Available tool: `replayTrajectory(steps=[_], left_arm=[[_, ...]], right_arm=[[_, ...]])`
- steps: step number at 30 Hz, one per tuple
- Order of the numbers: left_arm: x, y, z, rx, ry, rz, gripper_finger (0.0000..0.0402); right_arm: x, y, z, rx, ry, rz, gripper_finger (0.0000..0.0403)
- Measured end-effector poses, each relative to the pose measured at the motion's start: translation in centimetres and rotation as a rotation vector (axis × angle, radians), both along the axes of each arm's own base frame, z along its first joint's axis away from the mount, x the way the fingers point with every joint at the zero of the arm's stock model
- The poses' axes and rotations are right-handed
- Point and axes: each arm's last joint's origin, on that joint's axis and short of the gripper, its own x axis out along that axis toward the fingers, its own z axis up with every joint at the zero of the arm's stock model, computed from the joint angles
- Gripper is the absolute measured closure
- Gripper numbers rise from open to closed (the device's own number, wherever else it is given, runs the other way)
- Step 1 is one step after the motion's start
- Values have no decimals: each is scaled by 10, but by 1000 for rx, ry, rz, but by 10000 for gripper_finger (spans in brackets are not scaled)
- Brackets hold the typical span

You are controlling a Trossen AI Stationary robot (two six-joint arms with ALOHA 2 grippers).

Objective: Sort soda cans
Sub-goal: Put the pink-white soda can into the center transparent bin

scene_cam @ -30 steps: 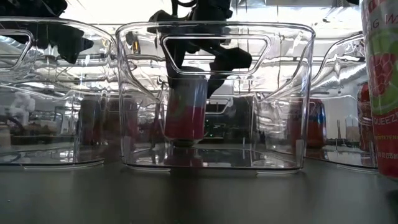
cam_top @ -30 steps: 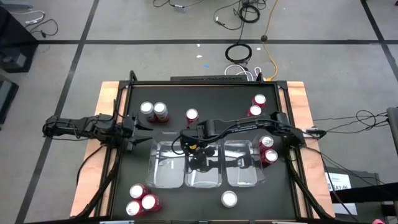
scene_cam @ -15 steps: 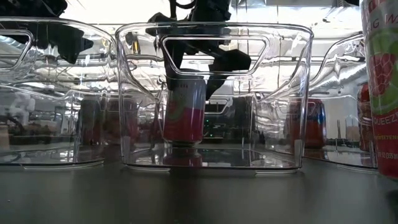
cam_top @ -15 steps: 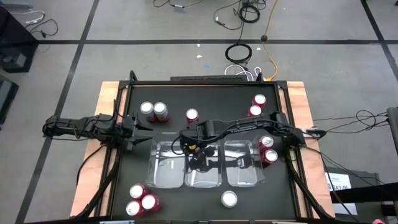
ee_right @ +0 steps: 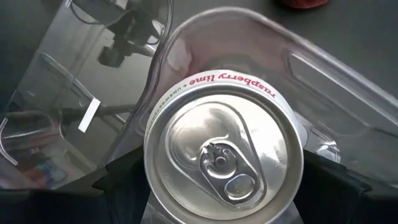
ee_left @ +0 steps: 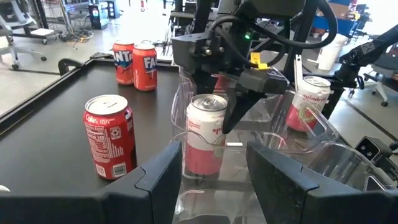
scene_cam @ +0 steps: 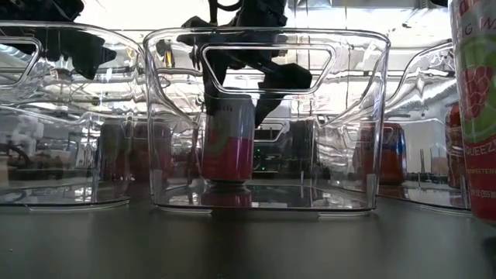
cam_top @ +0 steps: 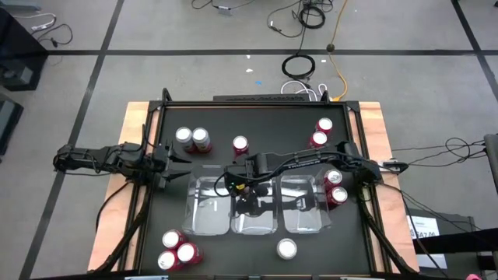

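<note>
We see the right gripper (cam_top: 250, 196) reaching down into the middle clear tray (scene_cam: 364, 116), its fingers (scene_cam: 283, 77) clamped on either side of a raspberry-lime can (scene_cam: 227, 143), white on top and pink below. That can stands upright with its base on or just above the tray floor; we cannot tell which. We spot the left gripper (cam_top: 177, 169) waiting near the tabletop's left edge, fingers (ee_left: 158, 180) apart, holding nothing. A red can (ee_left: 110, 135) stands just before it. Two orange cans (ee_left: 135, 63) stand touching toward the far right corner. Three cans (cam_top: 177, 249) huddle at the near left corner, and one silver-topped can (cam_top: 287, 249) stands alone by the near edge.
</note>
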Motion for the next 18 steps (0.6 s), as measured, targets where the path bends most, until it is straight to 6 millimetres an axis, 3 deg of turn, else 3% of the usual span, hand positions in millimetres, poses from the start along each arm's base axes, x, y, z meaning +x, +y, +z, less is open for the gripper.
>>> replayTrajectory(steps=[11, 18], left_arm=[[0, 0, 0, 0, 0, 0, 211], [0, 0, 0, 0, 0, 0, 211]], right_arm=[[-1, 1, 3, 30, 0, 7, 43], [-17, 3, 40, 43, -66, 2, 39]])
